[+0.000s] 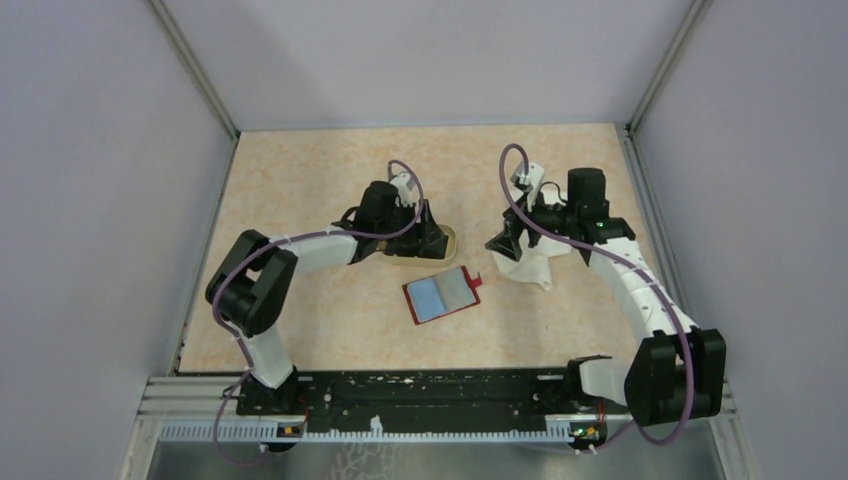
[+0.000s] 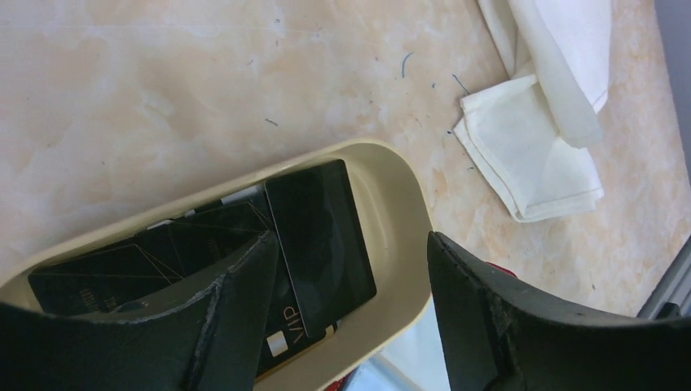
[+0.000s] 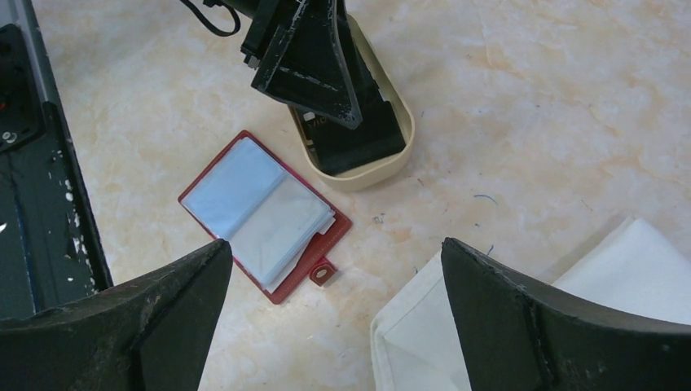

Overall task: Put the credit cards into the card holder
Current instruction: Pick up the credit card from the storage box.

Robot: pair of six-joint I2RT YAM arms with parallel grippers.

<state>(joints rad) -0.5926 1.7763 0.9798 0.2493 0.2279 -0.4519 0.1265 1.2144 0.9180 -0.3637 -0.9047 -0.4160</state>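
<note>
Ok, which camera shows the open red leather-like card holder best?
Right wrist: the red card holder lies open and whole, inner sleeves and snap tab clear. Top external shows it whole but small. Left wrist catches only red slivers low down.

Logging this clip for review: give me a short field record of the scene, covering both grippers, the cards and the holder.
left gripper: open, low over the tan oval tray
right gripper: open, empty, above the white cloth
credit cards: black, overlapping in the tan oval tray
card holder: red, lying open on the table beside the tray
</note>
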